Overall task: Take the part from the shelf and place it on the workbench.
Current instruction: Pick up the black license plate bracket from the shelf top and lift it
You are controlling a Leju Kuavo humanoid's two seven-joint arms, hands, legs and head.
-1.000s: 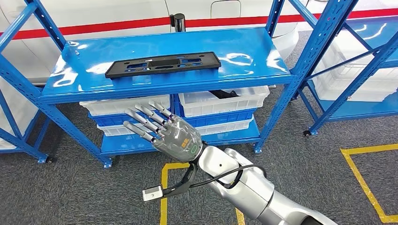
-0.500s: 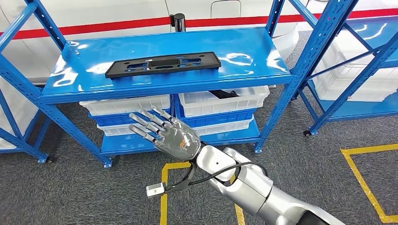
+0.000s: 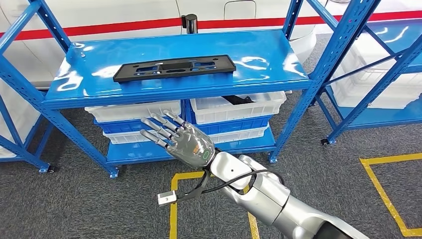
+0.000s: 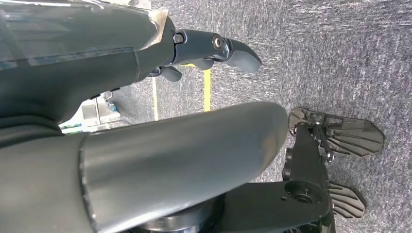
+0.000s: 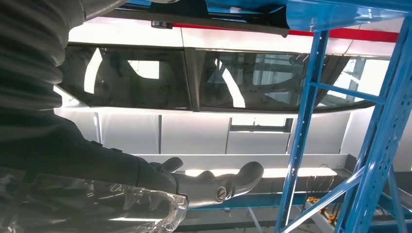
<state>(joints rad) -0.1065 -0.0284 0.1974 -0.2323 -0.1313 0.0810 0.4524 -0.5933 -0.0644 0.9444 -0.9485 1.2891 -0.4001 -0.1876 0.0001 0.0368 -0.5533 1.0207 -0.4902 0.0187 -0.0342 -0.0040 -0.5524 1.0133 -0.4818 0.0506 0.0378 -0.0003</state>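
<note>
In the head view, a blue shelf (image 3: 74, 84) is seen across the upper half of the frame, and the part (image 3: 174, 68), a long flat black panel with cut-outs, is laid on its top board at upper centre-left, untouched. White bins (image 3: 134, 110) are stacked on the lower level beneath it, and just below these, at centre frame, the right hand (image 3: 181, 139) is held out in front of the shelf with its fingers (image 3: 154, 130) spread apart and nothing held. The left hand (image 4: 214, 48) is seen in the left wrist view above grey carpet with yellow tape (image 4: 207, 90); its grip cannot be told.
</note>
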